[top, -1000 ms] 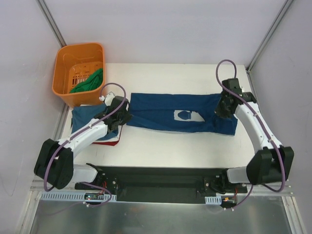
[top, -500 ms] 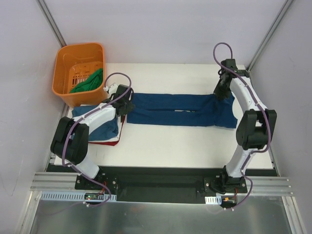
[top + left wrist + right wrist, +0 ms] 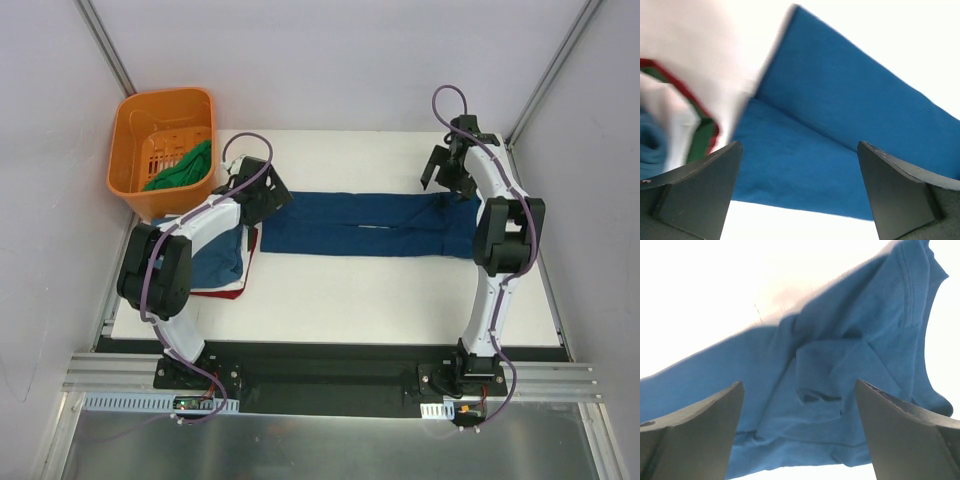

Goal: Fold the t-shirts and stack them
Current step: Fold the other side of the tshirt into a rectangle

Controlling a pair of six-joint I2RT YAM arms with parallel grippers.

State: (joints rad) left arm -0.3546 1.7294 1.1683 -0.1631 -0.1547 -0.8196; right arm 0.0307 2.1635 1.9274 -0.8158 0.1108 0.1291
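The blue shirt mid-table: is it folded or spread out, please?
Folded: the shirt lies as a narrow band, edges meeting along its middle.

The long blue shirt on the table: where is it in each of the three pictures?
Top view: the blue shirt lies as a long band across the middle of the white table.
Left wrist: it fills the centre and right.
Right wrist: it fills the middle and bottom, stitched hem at upper right.
Shared landmark: the white table showing around it.
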